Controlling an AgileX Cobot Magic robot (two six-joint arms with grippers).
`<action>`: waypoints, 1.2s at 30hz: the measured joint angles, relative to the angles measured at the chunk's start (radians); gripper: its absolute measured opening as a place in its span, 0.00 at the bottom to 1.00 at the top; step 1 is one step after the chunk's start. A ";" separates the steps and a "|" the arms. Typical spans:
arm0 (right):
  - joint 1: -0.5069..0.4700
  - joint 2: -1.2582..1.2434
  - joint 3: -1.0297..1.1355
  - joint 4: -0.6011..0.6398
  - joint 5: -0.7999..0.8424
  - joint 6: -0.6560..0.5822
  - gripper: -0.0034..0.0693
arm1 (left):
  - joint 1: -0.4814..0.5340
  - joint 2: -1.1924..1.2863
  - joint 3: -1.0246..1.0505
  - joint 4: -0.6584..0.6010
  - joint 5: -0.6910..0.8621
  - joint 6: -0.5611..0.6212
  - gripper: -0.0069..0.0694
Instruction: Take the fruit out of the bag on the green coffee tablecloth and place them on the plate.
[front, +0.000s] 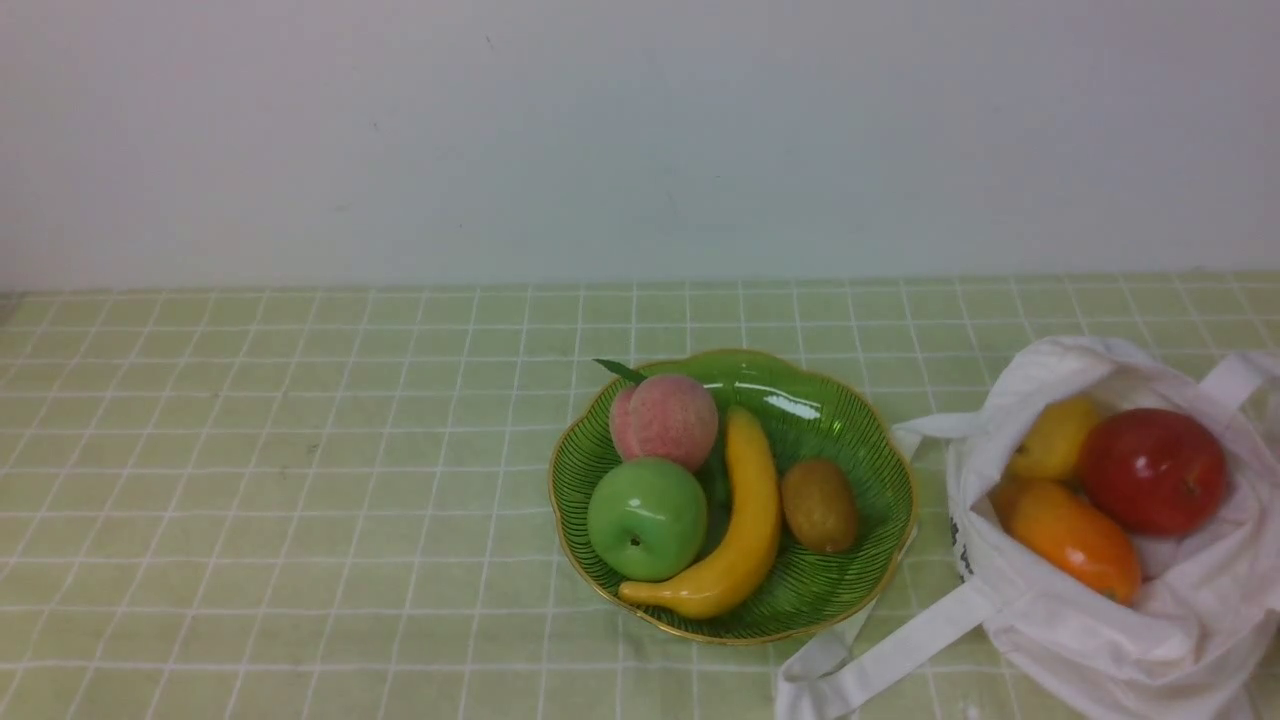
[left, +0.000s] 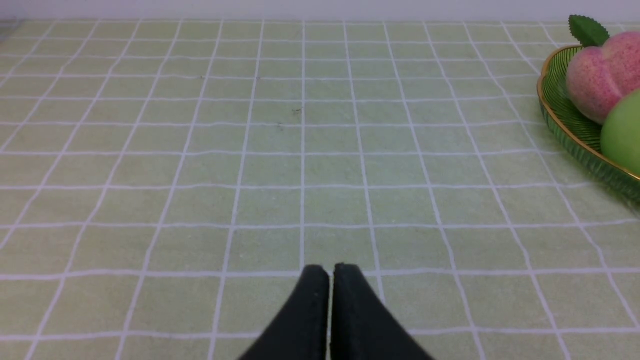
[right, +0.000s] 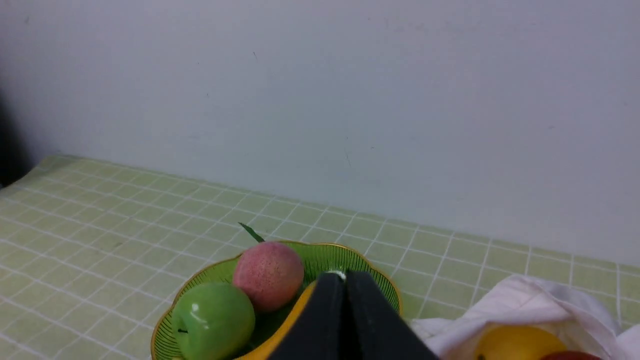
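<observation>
The white bag (front: 1090, 630) lies open at the right on the green tablecloth (front: 250, 450). In it sit a yellow lemon (front: 1055, 438), a red apple (front: 1152, 470) and an orange mango (front: 1075, 538). The green plate (front: 860, 440) in the middle holds a brown kiwi (front: 819, 505), a peach, a green apple and a banana. Neither arm shows in the front view. My left gripper (left: 330, 272) is shut and empty over bare cloth, left of the plate (left: 565, 120). My right gripper (right: 344, 276) is shut and empty, held high in front of the plate (right: 350, 257) and bag.
In the plate, a pink peach (front: 665, 420), a green apple (front: 647, 518) and a yellow banana (front: 740, 530) lie beside the kiwi. The bag's strap handles (front: 880, 655) trail toward the front edge. A plain wall stands behind the table.
</observation>
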 joint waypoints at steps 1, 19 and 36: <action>0.000 0.000 0.000 0.000 0.009 0.000 0.03 | 0.000 0.000 0.000 0.000 0.000 0.000 0.08; 0.000 0.000 0.003 -0.003 0.161 -0.002 0.03 | 0.000 0.000 0.000 0.000 0.000 0.000 0.08; -0.269 -0.393 0.441 -0.003 -0.068 0.025 0.03 | 0.000 0.000 0.000 0.000 0.000 0.000 0.08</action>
